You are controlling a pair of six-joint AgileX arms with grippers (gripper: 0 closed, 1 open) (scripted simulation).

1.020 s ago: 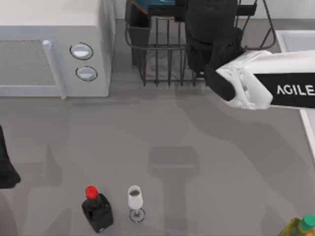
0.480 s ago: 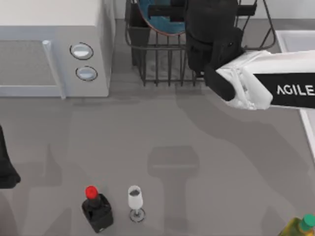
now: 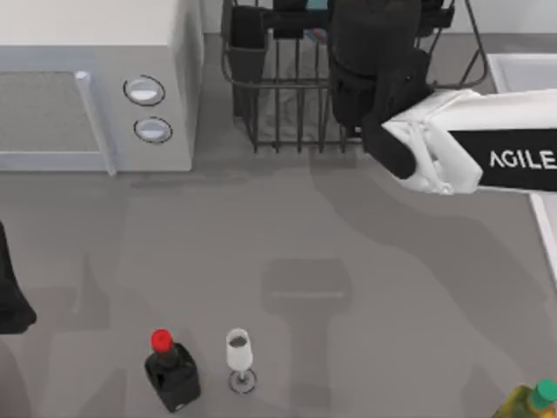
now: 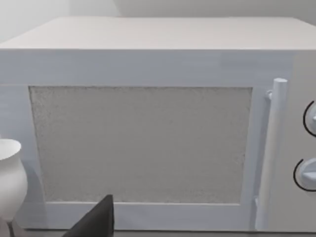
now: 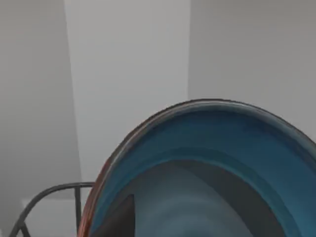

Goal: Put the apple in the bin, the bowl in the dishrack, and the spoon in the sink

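The deep-blue bowl (image 5: 222, 143) with its reddish-brown rim stands tilted close in front of the right wrist camera, above a wire of the black dishrack (image 5: 49, 190). In the top view my right gripper (image 3: 296, 17) reaches over the dishrack (image 3: 287, 104) at the back, shut on the bowl, and the arm's black wrist covers most of it. The sink (image 3: 522, 70) shows as a pale rim at the right edge. My left gripper (image 3: 9, 300) is parked at the left edge. The apple, the spoon and the bin are out of view.
A white microwave (image 3: 87, 87) fills the back left, facing the left wrist camera (image 4: 148, 143). A red-capped black bottle (image 3: 171, 370) and a small white wine glass (image 3: 238, 353) stand near the front. A yellow-green bottle (image 3: 531, 402) sits at the front right corner.
Half a second ago the bowl's blue face showed broadly over the rack's back; now it has swung almost out of the top view. The right arm has hardly shifted, the left not at all.
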